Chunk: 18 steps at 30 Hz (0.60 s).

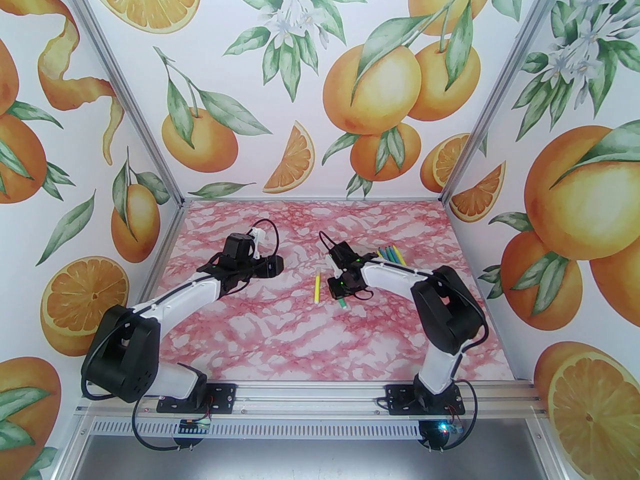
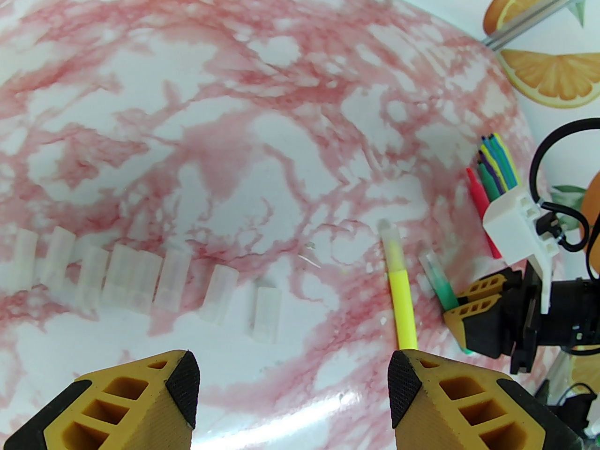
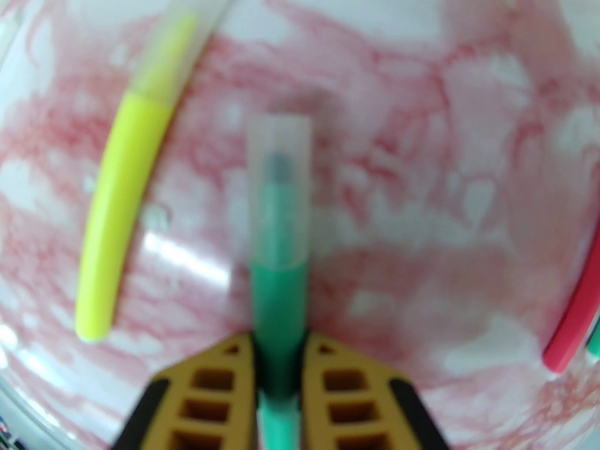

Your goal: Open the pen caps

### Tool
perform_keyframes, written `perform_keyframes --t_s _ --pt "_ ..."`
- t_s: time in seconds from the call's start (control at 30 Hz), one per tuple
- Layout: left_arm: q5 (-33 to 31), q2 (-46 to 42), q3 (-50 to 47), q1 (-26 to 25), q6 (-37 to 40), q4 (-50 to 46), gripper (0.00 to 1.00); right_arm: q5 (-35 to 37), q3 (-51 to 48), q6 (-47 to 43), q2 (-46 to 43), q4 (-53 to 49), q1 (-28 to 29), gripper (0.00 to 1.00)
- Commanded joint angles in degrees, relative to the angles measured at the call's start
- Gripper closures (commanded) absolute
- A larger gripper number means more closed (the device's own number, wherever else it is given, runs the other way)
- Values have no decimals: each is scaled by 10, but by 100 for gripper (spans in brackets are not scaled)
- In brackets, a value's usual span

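We see the right gripper [image 3: 280, 345] pinching the green pen [image 3: 279, 298] by its barrel over the middle of the marbled table [image 1: 280, 328], with the pen's pale translucent cap [image 3: 280, 190] on. Just left of it lies the yellow pen [image 3: 117, 213], also capped. The left gripper [image 2: 293, 382] hovers with its fingers spread, a row of loose caps [image 2: 136, 279] lying in front of it and a bundle of uncapped pens [image 2: 497, 167] farther back on the right.

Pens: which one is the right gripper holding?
The green pen, clamped by its body in the right gripper, with its cap on. The yellow pen lies loose beside it; the uncapped bunch lies apart.
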Motion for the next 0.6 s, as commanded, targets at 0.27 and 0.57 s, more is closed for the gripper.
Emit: perform_keyframes --t_s 0.27,0.57 --pt "84 26 27 -9 -32 66 30 -83 -23 -26 -76 42 -4 93" --pt "151 43 24 -13 -79 137 30 -158 -42 -31 -127 90 -4 93"
